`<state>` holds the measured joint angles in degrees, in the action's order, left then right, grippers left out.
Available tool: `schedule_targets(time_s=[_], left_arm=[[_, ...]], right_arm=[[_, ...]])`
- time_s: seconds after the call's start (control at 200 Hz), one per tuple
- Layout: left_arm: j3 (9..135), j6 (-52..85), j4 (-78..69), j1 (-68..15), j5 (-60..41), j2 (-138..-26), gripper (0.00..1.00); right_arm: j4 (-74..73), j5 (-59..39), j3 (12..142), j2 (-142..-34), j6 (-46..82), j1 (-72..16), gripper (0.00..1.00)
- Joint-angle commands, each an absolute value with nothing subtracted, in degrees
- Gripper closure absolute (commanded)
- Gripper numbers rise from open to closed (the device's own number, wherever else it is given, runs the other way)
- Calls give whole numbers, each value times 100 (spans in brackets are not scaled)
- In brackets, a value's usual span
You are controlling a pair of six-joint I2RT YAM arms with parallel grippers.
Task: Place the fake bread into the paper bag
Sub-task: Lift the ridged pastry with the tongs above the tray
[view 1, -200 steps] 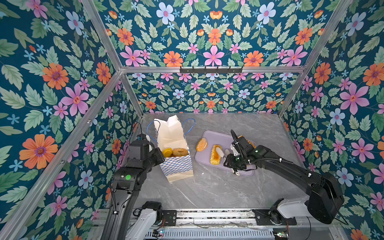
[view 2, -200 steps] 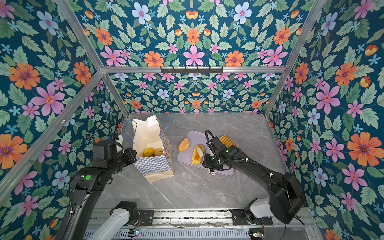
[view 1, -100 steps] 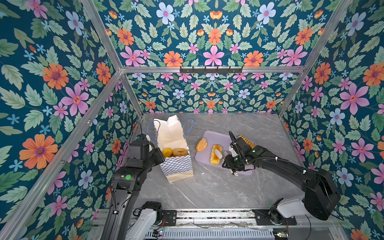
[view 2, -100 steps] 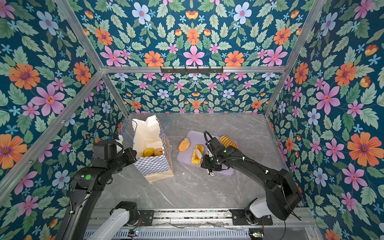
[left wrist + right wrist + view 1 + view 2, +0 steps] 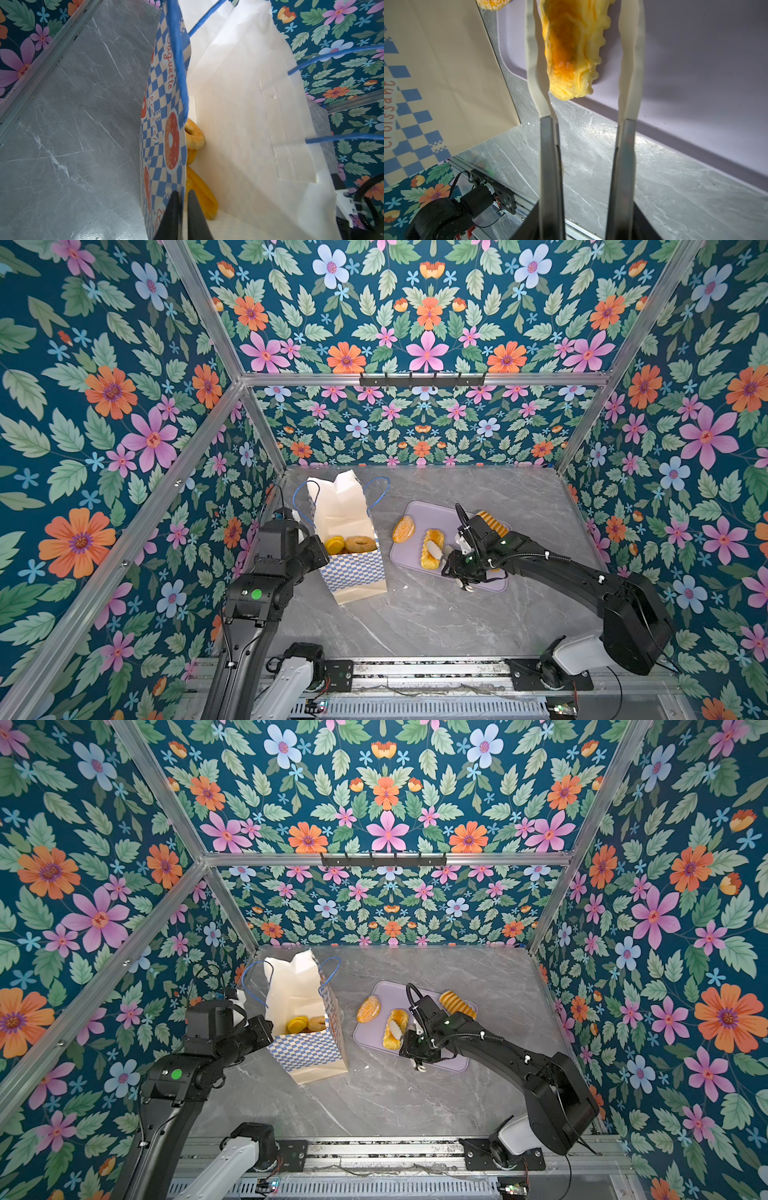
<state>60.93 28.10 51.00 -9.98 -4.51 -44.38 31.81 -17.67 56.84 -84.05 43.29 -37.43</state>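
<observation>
Tall cream paper bag [image 5: 353,572] with blue checks stands left of a flat lilac tray [image 5: 428,514].
Left gripper [image 5: 182,197] clenches the bag's wall; two toy breads [image 5: 360,544] lie inside. Right gripper [image 5: 581,12] straddles a ridged yellow loaf [image 5: 432,558] at the tray's edge; grasp uncertain.

This is a robot test cell, a lab rig and not a lived-in room. Bare aluminium frame posts [image 5: 203,310] hold flat wall panels [image 5: 426,323] printed with one repeating floral pattern on every side, like a stage backdrop. A black left arm [image 5: 257,597] and right arm [image 5: 582,576] stand on a metal rail [image 5: 415,668] running along the front of a grey marble-look bench [image 5: 415,622], with loose cables and a bare circuit board [image 5: 561,709] below it. The fake bread [image 5: 403,529] and the printed paper bag [image 5: 353,572] look like glossy props.
</observation>
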Motion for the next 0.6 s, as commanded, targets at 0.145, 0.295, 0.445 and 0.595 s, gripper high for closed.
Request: schedule_targets(time_s=[0.145, 0.295, 0.445, 0.595], left_arm=[[6089, 2777, 5049, -1001, -402, -4448, 87], [6091, 2777, 5063, -1000, -398, -4447, 88], [6104, 2777, 5080, -994, -379, -4447, 87], [6117, 2777, 5102, -996, -369, -4433, 87]], right_arm=[[2905, -1897, 5774, -8567, 4406, -3746, 53], [2849, -1941, 5850, -8670, 4412, -3744, 54], [2807, -1942, 5883, -8710, 4413, -3749, 59], [2838, -1855, 5863, -8633, 4421, -3750, 62]])
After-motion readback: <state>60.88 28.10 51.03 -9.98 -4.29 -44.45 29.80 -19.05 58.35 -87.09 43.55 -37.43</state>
